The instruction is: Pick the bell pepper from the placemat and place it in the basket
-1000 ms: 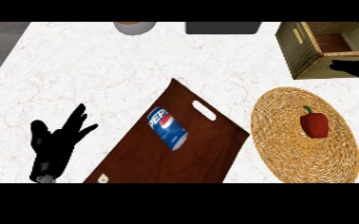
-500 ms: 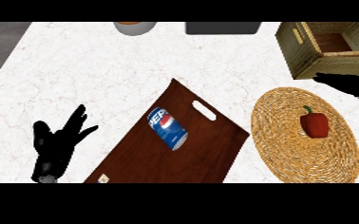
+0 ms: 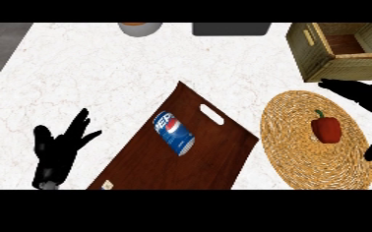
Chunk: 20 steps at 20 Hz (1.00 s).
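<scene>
- Covering most of the view, a white marbled counter [image 3: 94,73] is seen from steeply above, with a grey strip at its upper left corner.
- A grey-rimmed bowl [image 3: 139,28] and a dark grey flat object [image 3: 230,28] are cut off by the counter's far edge.
- The left hand [image 3: 62,145] is shown at the lower left, resting on the counter with its fingers straight and spread, nothing being held.
- The right hand [image 3: 350,91] is seen at the right edge as dark fingers stretched out above the placemat's far rim, just below the basket; whether it is closed cannot be told.
- A wooden basket [image 3: 314,54] is placed at the upper right, and nothing can be made out inside it.
- A round woven placemat [image 3: 291,147] is laid below the basket, and the red bell pepper [image 3: 326,128] is found on it, towards its right side.
- A brown tray [image 3: 210,152] is set at a slant in the middle, and a blue soda can [image 3: 173,133] is laid on its side in it.
</scene>
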Motion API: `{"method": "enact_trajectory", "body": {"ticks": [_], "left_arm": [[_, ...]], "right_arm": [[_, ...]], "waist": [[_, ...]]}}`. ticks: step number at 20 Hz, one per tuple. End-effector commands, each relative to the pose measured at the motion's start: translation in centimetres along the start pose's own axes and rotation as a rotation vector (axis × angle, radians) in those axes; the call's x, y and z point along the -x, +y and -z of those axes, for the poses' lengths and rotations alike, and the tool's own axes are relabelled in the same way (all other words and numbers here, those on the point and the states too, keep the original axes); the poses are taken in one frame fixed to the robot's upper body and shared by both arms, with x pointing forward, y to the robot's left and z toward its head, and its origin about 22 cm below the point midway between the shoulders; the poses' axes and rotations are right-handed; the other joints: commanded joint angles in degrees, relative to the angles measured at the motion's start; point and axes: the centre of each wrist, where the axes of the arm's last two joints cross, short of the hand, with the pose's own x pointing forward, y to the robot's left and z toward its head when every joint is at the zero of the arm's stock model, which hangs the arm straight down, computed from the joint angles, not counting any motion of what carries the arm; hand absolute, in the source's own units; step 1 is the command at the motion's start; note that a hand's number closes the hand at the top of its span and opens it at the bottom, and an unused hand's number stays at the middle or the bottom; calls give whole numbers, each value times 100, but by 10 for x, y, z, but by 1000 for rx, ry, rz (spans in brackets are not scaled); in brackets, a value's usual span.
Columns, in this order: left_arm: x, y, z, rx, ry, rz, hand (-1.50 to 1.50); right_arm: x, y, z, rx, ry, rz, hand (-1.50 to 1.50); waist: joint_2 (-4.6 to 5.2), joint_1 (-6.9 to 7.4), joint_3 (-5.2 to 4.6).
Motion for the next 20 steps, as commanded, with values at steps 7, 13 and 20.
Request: {"method": "enact_trajectory", "body": {"ticks": [7,13,20], "left_arm": [[24,8,-1,4,128,22,0],[13,2,-10,1,135,11,0],[37,-9,-8,13,141,12,0]], "right_arm": [[-7,23,22,3,-4,-16,-150],[-13,56,42,-93,60,-73,-150],[12,48,38,-69,67,-52,-150]], "waist": [[57,-1,-68],[62,50,-65],[63,3,-68]]}}
